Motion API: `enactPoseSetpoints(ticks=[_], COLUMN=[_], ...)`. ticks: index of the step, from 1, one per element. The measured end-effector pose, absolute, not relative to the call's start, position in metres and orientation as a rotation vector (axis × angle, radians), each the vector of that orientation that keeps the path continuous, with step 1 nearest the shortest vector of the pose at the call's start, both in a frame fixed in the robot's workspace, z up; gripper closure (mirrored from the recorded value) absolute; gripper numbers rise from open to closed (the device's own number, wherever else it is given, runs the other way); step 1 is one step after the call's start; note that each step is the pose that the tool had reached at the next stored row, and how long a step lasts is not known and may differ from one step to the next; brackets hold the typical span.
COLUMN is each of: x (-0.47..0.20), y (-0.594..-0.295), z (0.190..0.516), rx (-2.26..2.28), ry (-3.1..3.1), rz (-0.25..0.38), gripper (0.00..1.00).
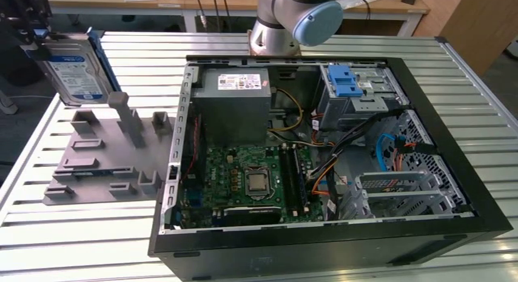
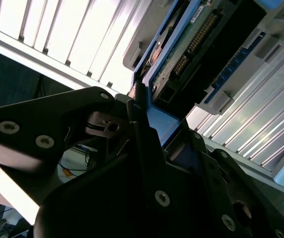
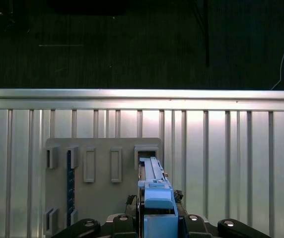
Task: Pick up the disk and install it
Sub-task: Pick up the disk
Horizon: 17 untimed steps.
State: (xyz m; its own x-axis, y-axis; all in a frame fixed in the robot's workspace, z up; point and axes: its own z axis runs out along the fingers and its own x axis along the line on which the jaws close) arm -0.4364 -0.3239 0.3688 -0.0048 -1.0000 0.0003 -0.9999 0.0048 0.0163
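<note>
The disk (image 1: 74, 71) hangs upright in the air at the exterior view's far left, its blue-and-white label face showing and a blue carrier frame along its edges. My gripper (image 1: 34, 40) is shut on its upper corner. The disk is lifted above the grey slotted holder (image 1: 105, 154) on the table. In the first wrist view the disk (image 3: 154, 191) is seen edge-on between the dark fingers (image 3: 124, 223), over the holder (image 3: 102, 198). The second wrist view shows the disk's underside (image 2: 191, 39) clamped in the gripper (image 2: 149, 116).
An open black computer case (image 1: 453, 173) lies to the exterior view's right of the holder. Inside are a grey power supply box (image 1: 235, 94), the motherboard (image 1: 251, 179) and a metal drive bay with a blue latch piece (image 1: 346, 83). The arm's base (image 1: 279, 27) stands behind the case.
</note>
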Motion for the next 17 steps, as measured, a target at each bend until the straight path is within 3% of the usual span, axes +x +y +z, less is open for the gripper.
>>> enactPoseSetpoints(ticks=[17], x=[-0.436], y=[-0.324], z=[0.381], rx=[2.208], ry=[-2.218], rz=[-0.018], gripper=[0.64])
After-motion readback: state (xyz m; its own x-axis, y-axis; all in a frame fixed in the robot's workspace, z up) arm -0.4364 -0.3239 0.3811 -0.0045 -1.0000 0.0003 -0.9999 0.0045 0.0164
